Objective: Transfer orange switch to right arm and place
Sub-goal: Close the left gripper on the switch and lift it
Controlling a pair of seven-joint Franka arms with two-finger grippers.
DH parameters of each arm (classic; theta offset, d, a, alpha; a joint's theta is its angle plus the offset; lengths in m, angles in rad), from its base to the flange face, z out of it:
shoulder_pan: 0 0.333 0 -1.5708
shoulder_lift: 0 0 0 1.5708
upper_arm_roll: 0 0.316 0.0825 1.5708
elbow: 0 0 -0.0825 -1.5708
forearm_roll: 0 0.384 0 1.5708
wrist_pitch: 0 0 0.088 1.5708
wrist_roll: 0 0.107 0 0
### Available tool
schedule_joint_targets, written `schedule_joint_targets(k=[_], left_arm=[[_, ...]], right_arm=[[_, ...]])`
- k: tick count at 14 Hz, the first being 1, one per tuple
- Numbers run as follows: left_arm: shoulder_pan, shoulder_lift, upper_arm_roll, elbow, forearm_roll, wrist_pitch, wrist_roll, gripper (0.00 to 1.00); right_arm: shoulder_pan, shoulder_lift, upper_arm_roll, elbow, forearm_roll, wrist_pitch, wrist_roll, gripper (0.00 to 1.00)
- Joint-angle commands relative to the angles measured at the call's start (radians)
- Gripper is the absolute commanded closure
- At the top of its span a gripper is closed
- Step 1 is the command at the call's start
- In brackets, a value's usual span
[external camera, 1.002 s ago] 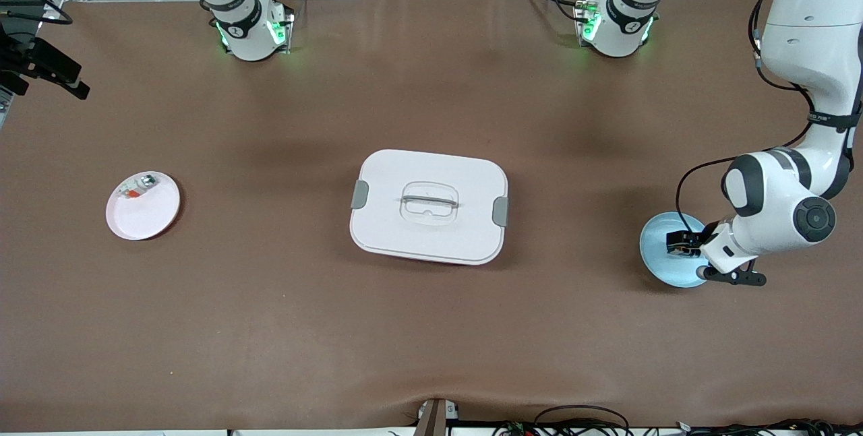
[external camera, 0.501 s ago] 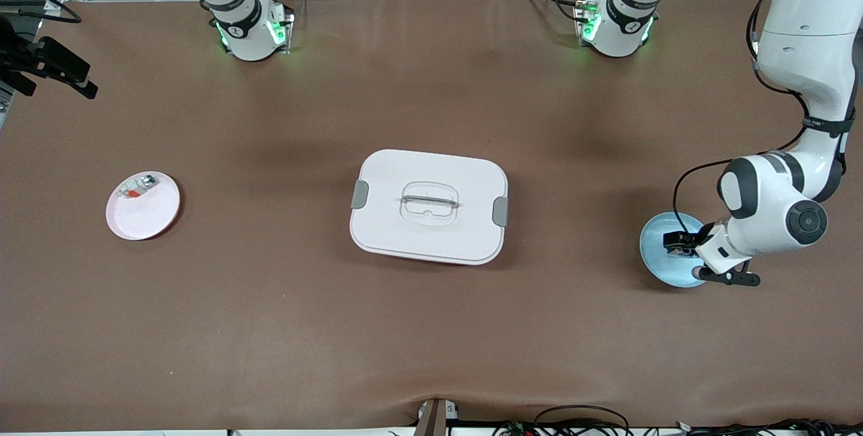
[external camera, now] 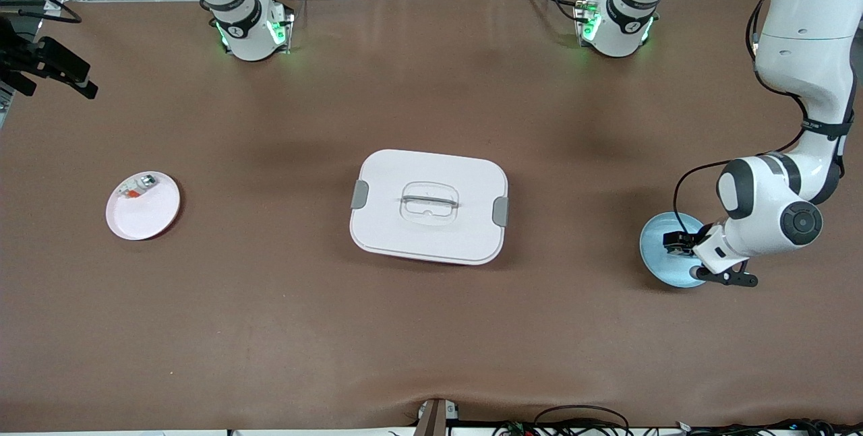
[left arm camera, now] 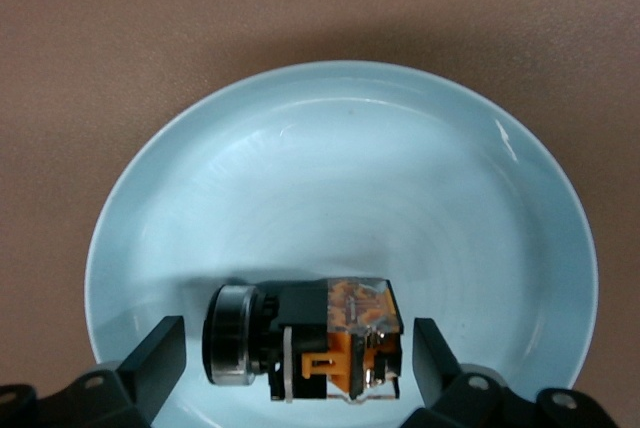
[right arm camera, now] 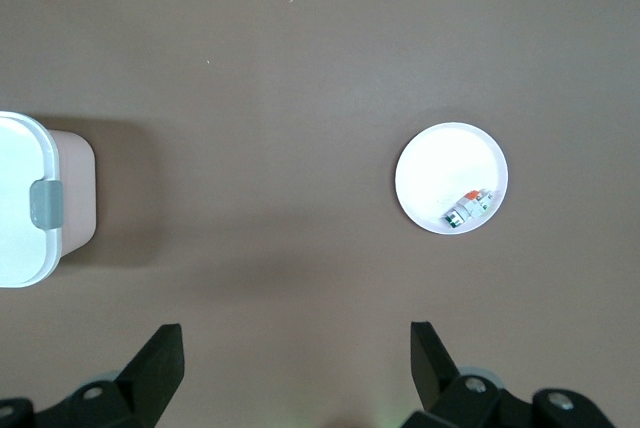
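A brown table [external camera: 283, 328] carried three things: a pink plate [external camera: 152, 217] toward the right arm's end, a white lidded box [external camera: 429, 207] in the middle, and a blue plate [external camera: 657, 254] toward the left arm's end.

The table [external camera: 270, 328] wears a matt brown covering, faintly wrinkled at its 6 o'clock edge. The pale blue plate [left arm camera: 340, 148] looks glazed and glossy, catching highlights. The orange switch [left arm camera: 320, 343] is dull black plastic with a translucent orange part and a shiny metal-looking ring. The white box lid [external camera: 431, 173] is smooth, satin plastic.
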Motion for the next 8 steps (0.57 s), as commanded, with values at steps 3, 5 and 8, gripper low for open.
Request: schedule_joint_targets(k=[3,5,8], left_arm=[[-0.005,0.019,0.001,0.013,0.010,0.019,0.002,0.00],[-0.006,0.019,0.001,0.013,0.003,0.025,-0.001,0.08],[-0.005,0.020,0.001,0.013,0.000,0.028,-0.007,0.51]], right_arm=[[0.000,-0.011,0.000,0.000,0.000,-0.007,0.009,0.00],[-0.002,-0.009,0.000,0.000,0.000,-0.005,0.009,0.00],[0.003,-0.011,0.000,0.000,0.003,0.003,0.012,0.00]])
